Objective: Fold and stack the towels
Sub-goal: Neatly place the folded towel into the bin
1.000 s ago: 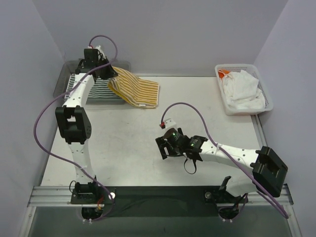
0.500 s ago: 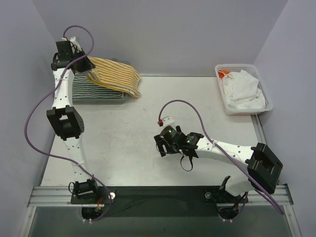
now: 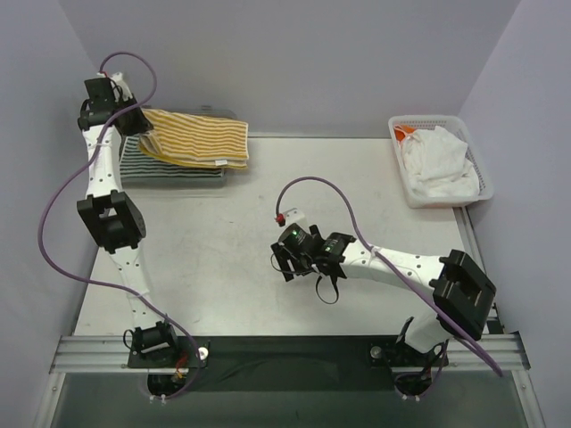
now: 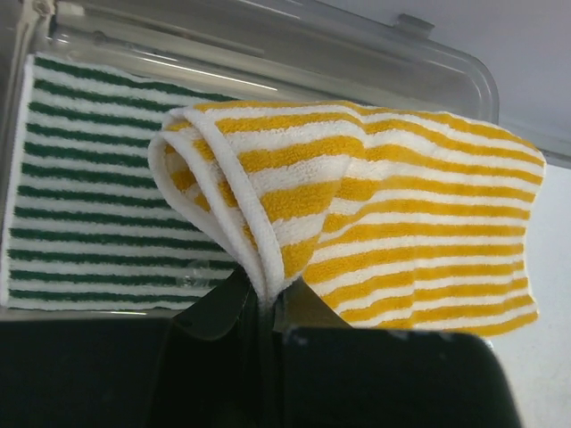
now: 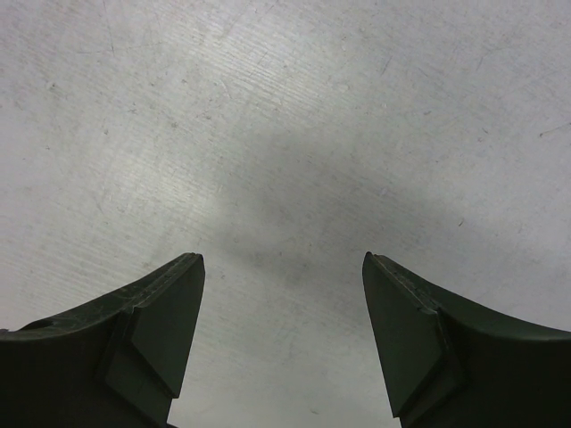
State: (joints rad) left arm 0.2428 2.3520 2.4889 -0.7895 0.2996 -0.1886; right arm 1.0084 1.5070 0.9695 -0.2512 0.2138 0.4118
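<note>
Around scuffed table (image 3: 223,223), lilac walls (image 3: 294,62), yellow striped towel (image 3: 201,138) far left

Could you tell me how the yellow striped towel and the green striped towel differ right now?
The yellow towel is pinched at a bunched fold by the left gripper; the green towel lies flat, ungripped. The yellow towel drapes on top; the green towel sits beneath in the tray. Both are striped with white.

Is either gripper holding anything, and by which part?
The left gripper pinches the yellow-and-white striped towel by a bunched, folded edge. The right gripper is open and holds nothing.
</note>
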